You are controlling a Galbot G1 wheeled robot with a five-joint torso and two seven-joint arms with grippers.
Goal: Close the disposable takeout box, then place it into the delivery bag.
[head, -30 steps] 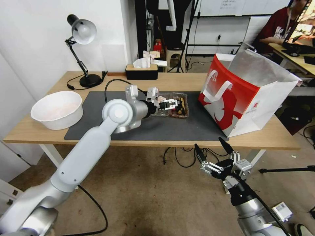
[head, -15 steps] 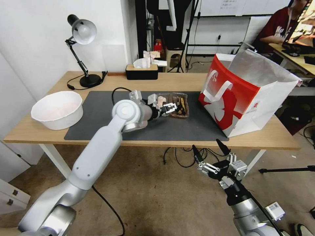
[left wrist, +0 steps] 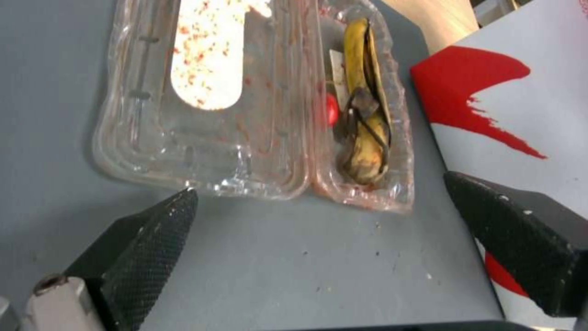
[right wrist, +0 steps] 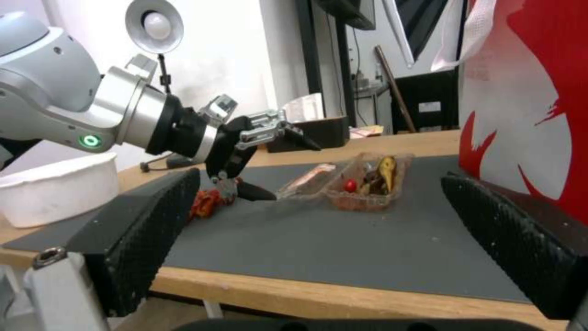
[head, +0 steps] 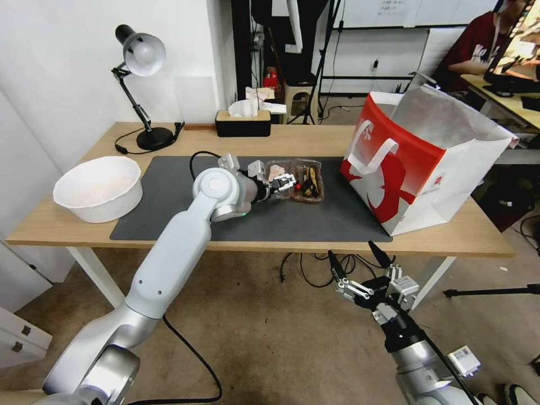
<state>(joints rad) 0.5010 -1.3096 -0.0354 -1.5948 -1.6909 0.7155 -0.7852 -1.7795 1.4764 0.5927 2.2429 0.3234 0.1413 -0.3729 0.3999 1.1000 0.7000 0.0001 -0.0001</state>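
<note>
One dark mat (head: 169, 202), wooden table (head: 315, 138)

- My head camera looks forward and down from well above, taking in the whole worktop (head: 270, 236), the dark mat (head: 169, 197), the bag (head: 416, 163) and both my arms.
- My left wrist camera looks steeply down past my left tool (left wrist: 319, 239) from close over the mat, with the open takeout box (left wrist: 245, 105) near and a bit of the bag beside it.
- My right wrist camera sits low, a little above the worktop's level, facing across it between the fingers of my right tool (right wrist: 319, 234).
- All three views share the box, the mat and the bag; the head and right wrist views also share the lamp (head: 140, 56) and the white bowl (head: 98, 188).
</note>
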